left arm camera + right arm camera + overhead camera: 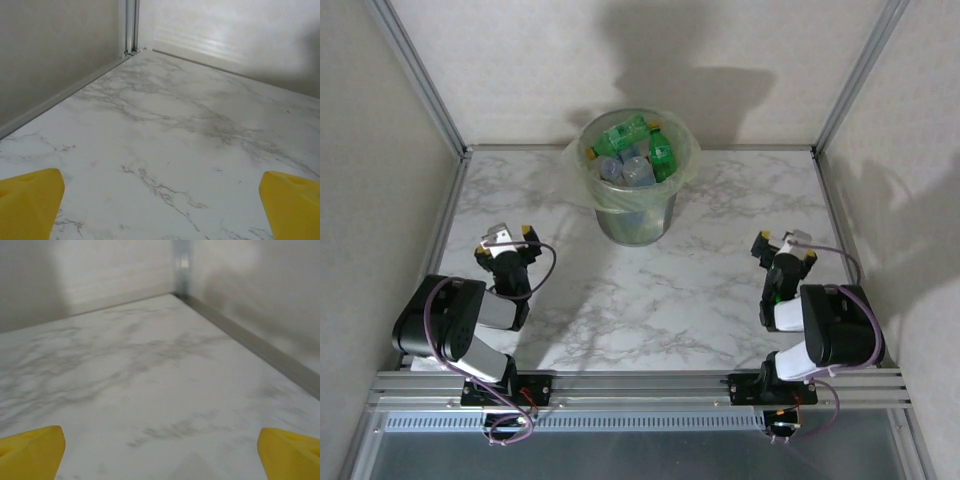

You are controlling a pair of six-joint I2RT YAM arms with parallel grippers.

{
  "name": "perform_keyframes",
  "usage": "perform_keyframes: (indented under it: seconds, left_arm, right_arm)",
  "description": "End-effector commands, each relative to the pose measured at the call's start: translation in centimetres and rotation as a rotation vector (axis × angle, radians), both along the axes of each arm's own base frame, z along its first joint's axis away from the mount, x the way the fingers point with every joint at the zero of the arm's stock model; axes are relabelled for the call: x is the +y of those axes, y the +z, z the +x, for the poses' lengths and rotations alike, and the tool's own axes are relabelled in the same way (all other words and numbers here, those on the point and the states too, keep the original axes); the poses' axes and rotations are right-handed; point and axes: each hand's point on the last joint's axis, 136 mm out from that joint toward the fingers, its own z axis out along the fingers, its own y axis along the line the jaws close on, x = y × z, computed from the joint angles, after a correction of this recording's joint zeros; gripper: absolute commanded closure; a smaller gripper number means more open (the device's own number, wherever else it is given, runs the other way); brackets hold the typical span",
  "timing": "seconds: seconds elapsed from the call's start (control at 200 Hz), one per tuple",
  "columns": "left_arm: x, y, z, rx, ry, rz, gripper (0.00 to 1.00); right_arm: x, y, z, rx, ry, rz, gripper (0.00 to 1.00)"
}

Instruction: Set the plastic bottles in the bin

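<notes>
The bin [636, 222], a silver-grey metal bucket with a thin liner over its rim, stands at the back middle of the marble table. Inside it lie several plastic bottles [638, 152], green ones with yellow caps and clear ones. My left gripper [506, 243] is held above the table at the near left, open, nothing between its yellow fingertips [30, 205]. My right gripper [784, 250] sits at the near right, also open and empty, its yellow fingertips [290, 452] far apart. Both grippers [160, 210] [160, 452] look out over bare marble.
Grey walls with aluminium posts close in the table on the left [430, 110], back and right [850, 90]. A metal rail [640, 382] runs along the near edge under the arm bases. Marble tabletop [650, 300] lies between the arms and the bin.
</notes>
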Motion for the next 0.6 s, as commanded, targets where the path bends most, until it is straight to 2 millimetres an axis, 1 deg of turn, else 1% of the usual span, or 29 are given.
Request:
perform_keyframes:
  seconds: [0.0, 0.025, 0.055, 0.11, 0.165, 0.205, 0.596]
  left_arm:
    - [-0.48, 1.91, 0.53, -0.089, -0.04, -0.015, 0.01]
    - [-0.43, 2.11, 0.46, -0.102, -0.038, -0.012, 0.01]
    - [-0.45, 2.0, 0.46, -0.093, -0.039, -0.015, 0.01]
    - [-0.5, 1.98, 0.47, -0.094, -0.039, -0.013, 0.01]
    - [-0.65, 1.91, 0.5, -0.083, -0.035, -0.002, 0.01]
    - [-0.74, 2.04, 0.49, -0.089, -0.035, 0.002, 0.01]
    - [-0.77, 2.01, 0.55, -0.086, -0.036, 0.002, 0.01]
  right_arm:
    - [2.74, 2.05, 1.03, -0.097, 0.175, -0.042, 0.01]
    - [2.48, 1.53, 1.01, -0.069, 0.16, -0.03, 0.01]
    - [2.44, 1.95, 1.0, -0.09, 0.157, -0.037, 0.01]
    - [2.25, 1.63, 0.93, -0.076, 0.147, -0.034, 0.01]
    - [2.26, 1.91, 0.92, -0.091, 0.147, -0.037, 0.01]
    - [2.23, 1.69, 0.91, -0.079, 0.146, -0.035, 0.01]
    - [2.35, 1.79, 0.9, -0.084, 0.151, -0.038, 0.01]
